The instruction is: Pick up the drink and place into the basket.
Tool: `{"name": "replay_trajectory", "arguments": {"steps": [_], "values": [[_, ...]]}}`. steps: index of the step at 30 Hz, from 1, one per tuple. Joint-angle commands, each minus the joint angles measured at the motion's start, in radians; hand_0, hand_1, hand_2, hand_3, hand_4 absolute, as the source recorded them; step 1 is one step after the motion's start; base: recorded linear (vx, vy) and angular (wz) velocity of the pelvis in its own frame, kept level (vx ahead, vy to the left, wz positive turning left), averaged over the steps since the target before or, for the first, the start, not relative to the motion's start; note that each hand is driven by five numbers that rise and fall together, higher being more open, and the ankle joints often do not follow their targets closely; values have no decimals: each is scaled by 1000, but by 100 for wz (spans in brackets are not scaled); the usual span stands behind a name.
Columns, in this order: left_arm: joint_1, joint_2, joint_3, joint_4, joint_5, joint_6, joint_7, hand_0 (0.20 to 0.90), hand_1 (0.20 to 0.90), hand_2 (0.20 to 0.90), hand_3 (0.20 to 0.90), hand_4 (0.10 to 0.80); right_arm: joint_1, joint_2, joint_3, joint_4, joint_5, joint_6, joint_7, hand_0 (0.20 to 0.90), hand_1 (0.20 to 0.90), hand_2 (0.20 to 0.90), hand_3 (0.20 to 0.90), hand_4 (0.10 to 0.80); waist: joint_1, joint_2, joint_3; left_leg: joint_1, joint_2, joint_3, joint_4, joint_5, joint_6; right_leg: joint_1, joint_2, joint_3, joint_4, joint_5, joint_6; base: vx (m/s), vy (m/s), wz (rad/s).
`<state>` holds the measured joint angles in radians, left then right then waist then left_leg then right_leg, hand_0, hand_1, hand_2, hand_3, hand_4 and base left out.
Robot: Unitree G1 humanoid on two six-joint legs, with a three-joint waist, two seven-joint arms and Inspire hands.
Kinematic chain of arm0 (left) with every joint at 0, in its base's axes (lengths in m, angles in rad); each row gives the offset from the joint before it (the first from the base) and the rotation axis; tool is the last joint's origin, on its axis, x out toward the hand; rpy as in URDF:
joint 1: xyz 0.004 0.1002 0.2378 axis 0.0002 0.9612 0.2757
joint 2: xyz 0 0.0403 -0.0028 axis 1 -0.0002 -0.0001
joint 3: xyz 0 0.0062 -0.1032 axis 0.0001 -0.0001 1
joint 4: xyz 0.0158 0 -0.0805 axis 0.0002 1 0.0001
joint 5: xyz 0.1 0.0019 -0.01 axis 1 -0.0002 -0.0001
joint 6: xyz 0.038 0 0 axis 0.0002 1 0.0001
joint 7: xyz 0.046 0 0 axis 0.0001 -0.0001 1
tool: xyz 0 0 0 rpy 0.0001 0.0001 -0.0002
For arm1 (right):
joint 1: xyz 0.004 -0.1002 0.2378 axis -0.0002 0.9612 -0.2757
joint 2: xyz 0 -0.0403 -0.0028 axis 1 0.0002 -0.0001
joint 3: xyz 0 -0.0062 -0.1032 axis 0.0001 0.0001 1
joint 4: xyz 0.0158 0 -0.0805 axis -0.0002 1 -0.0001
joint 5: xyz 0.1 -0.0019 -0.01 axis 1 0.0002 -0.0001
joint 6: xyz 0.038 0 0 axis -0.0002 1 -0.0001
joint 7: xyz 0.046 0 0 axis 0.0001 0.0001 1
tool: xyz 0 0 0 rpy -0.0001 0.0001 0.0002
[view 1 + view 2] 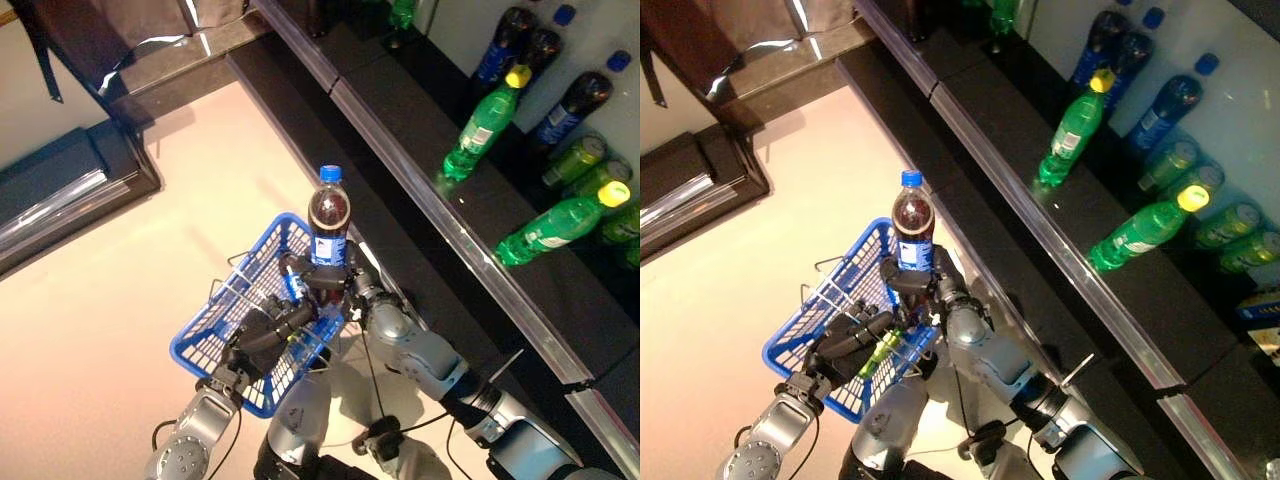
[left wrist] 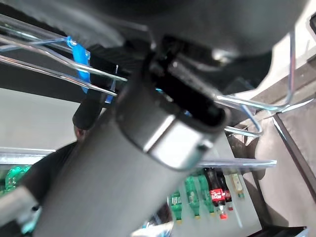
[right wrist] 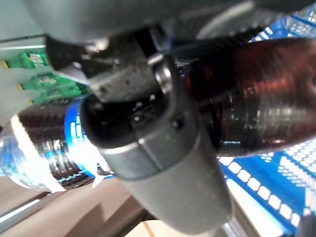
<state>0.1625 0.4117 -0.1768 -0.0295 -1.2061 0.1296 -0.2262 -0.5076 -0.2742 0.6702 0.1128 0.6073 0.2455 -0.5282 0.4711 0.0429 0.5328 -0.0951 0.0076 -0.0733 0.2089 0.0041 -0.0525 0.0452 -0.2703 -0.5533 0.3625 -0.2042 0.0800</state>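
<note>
A dark cola bottle (image 1: 329,222) with a blue cap and blue label stands upright over the blue wire basket (image 1: 212,345). My right hand (image 1: 327,282) is shut round the bottle's lower body, also seen close up as the cola bottle (image 3: 256,94) wrapped by dark fingers (image 3: 148,103). My left hand (image 1: 268,337) is shut round the basket's wire handles (image 2: 256,111). A green item (image 1: 878,352) lies inside the basket (image 1: 800,350).
A dark shelf (image 1: 480,215) with a metal front edge runs diagonally at the right, holding green bottles (image 1: 482,125) and dark bottles (image 1: 570,110). A black counter corner (image 1: 70,170) stands at the upper left. Pale floor (image 1: 130,290) lies left of the basket.
</note>
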Motion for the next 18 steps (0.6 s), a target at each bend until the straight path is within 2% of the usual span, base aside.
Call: {"name": "replay_trajectory", "arguments": {"steps": [1, 4, 5, 9, 14, 18], "values": [[-117, -21, -22, -427, -76, -76, -298, 300, 300, 300, 200, 100, -184, 122, 16, -56, -74, -198, -25, 300, 300, 300, 200, 100, -15, 1, -181, -112, -37, -19, 166, 21, -10, 78, 37, -18, -194, 160, -24, -11, -10, 11], [-129, -25, -12, -449, -95, -47, -328, 300, 300, 300, 200, 100, -180, 137, 7, 6, -38, -200, -39, 300, 300, 300, 200, 100, -6, -4, -175, -117, -46, -27, 161, 11, -7, 73, 35, -26, -194, 164, -22, 11, -30, 16], [-130, -25, -11, -455, -98, -44, -332, 300, 300, 300, 200, 100, -177, 143, 7, 20, -26, -204, -39, 300, 300, 300, 200, 100, -2, -3, -172, -109, -40, -31, 169, -19, -14, 78, 42, -12, -187, 146, -14, 31, -60, 4], [-166, -15, -9, -491, -153, -11, -378, 300, 300, 300, 200, 100, -161, 187, -1, 128, 8, -216, -9, 300, 300, 300, 200, 100, 11, -11, -146, -131, -53, -37, 165, -41, -8, 58, 39, -19, -185, 155, -8, -46, -45, 4], [-195, -14, -20, -519, -167, 2, -423, 300, 300, 300, 200, 100, -162, 225, 4, 214, 30, -213, 14, 300, 300, 300, 200, 100, 16, -23, -132, -135, -60, -41, 149, -49, -6, 51, 42, -16, -197, 164, -3, -35, -28, 3], [-237, -1, -35, -531, -165, -3, -446, 300, 300, 300, 200, 100, -171, 249, 5, 312, 115, -217, 49, 300, 300, 300, 200, 100, 20, -27, -123, -147, -63, -43, 137, -45, -4, 40, 40, -18, -200, 167, 2, -29, -4, 0]]}}
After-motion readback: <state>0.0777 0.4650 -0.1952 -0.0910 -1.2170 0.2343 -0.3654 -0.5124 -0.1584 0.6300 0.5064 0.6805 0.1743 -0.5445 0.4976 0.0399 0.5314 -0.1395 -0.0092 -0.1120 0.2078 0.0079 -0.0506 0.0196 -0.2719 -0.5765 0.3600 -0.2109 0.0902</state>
